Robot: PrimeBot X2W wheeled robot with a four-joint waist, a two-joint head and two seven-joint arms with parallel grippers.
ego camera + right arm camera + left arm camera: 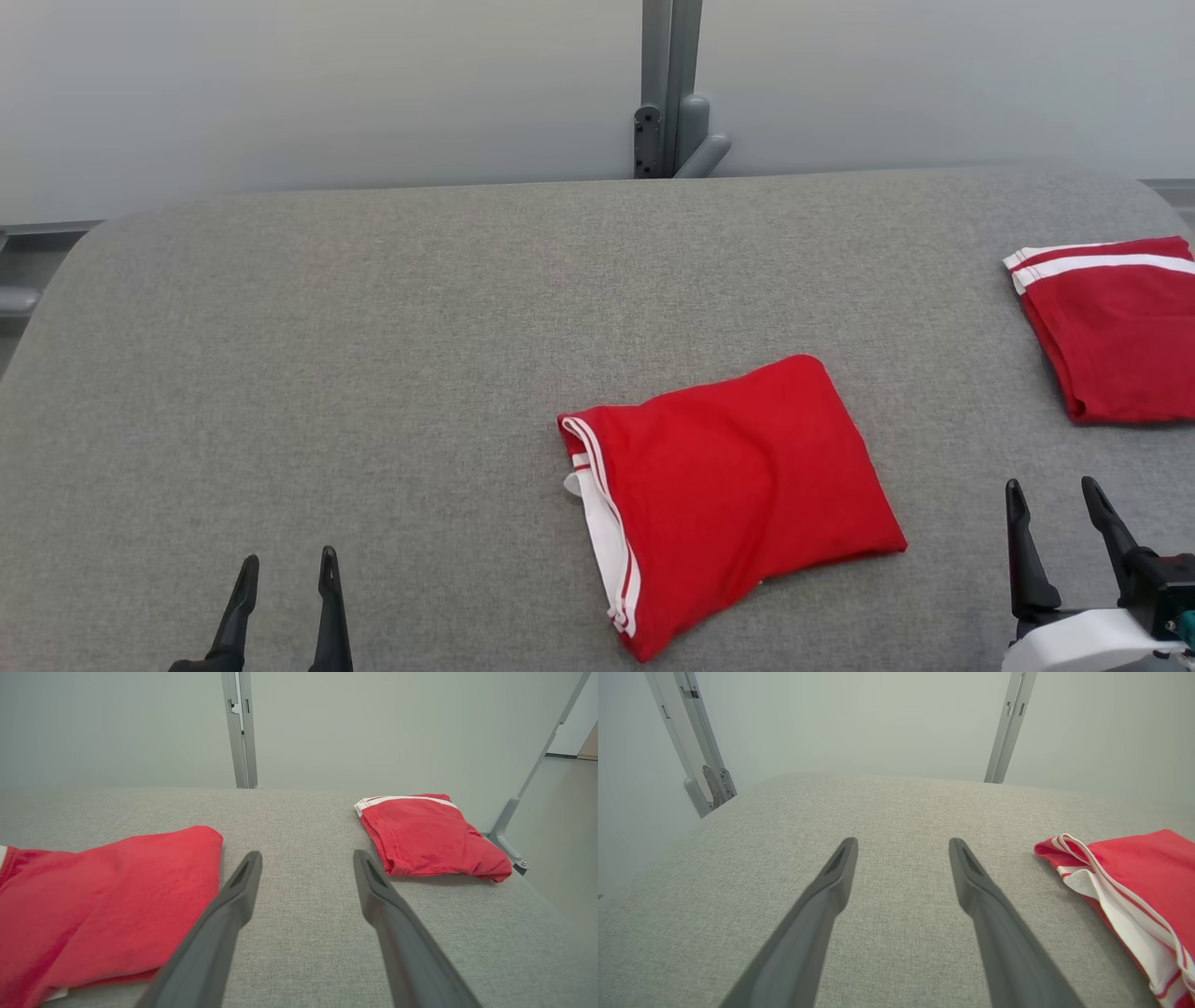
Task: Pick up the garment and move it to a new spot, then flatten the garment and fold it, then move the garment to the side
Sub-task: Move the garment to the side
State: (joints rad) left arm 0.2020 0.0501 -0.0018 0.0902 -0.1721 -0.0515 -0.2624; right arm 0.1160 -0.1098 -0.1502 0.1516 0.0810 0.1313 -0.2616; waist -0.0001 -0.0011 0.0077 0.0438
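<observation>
A red garment with white stripes (738, 495) lies folded into a compact rectangle near the middle of the grey table, its striped edge facing left. The left wrist view catches that striped edge of the garment (1129, 891) at the right; in the right wrist view the garment (103, 905) fills the lower left. My left gripper (288, 562) stands open at the lower left, well apart from the garment, nothing between its fingers (836, 877). My right gripper (1053, 487) is open at the lower right, just right of the garment, also holding nothing.
A second folded red garment with white stripes (1116, 327) lies at the table's right edge, also seen as the second garment (430, 835). The grey fabric table (373, 373) has a rounded far edge. A grey metal post (667, 93) stands behind it against the pale wall.
</observation>
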